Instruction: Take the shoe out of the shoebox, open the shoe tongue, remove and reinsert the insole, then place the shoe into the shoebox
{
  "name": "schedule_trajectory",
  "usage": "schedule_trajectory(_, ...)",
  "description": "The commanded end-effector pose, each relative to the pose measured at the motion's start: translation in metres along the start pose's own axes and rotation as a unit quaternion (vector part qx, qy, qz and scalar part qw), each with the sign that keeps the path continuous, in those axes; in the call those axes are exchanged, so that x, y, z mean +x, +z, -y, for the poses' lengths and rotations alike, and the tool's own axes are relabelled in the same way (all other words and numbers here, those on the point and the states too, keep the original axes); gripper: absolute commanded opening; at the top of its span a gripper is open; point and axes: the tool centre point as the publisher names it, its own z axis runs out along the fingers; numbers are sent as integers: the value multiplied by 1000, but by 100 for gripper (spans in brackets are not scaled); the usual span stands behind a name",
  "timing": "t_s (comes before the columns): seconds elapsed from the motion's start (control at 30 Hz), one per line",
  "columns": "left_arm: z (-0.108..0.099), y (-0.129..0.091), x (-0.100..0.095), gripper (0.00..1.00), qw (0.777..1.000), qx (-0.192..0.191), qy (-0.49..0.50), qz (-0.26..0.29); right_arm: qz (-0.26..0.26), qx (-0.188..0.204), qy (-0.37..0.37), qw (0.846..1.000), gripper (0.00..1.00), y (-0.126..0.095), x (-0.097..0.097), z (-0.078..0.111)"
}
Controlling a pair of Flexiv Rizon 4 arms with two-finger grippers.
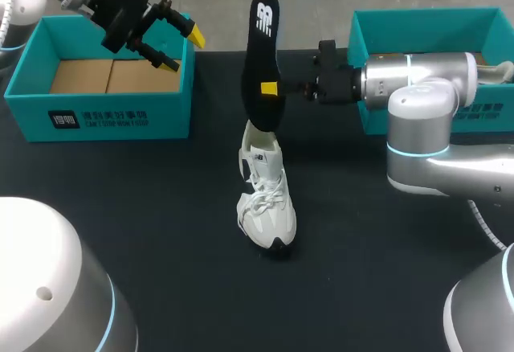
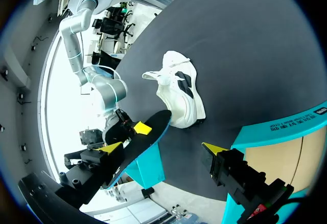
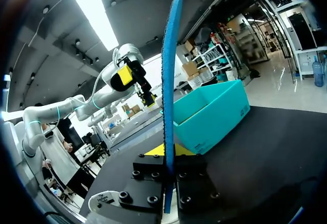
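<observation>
table (image 1: 161, 231) dark | box (image 1: 96, 115) sat upper left | shoe (image 1: 267, 199) sat centre on table | insole (image 1: 261, 55) stood upright over shoe's heel: judged light, floppy, best gripped mid-length | right gripper (image 1: 277, 89) pinched insole | left gripper (image 1: 183, 49) hung spread over box

Right shoebox (image 1: 426, 26) partly behind right arm (image 1: 418, 75), insole (image 1: 261, 63) tip meeting shoe (image 1: 265, 199) unclear

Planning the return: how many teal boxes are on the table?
2. The left teal box sits under the left arm's fingers; the right teal box is partly behind the right arm.
</observation>
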Motion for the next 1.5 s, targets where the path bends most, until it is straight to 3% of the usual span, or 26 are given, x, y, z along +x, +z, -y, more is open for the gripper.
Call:
schedule_trajectory(0.03,1,-1,0,100,1000,0,0,-2,3,-6,-1,1000,0,2,3,2)
schedule_trajectory(0.4,1,-1,0,100,1000,0,0,-2,3,-6,-1,1000,0,2,3,2)
schedule_trajectory(0.67,1,-1,0,100,1000,0,0,-2,-16,-23,-55,998,0,11,1,19)
schedule_trajectory(1.13,1,-1,0,100,1000,0,0,-2,-46,18,-72,996,0,15,1,24)
schedule_trajectory(1.5,1,-1,0,100,1000,0,0,-2,-64,24,-69,995,0,17,-8,41)
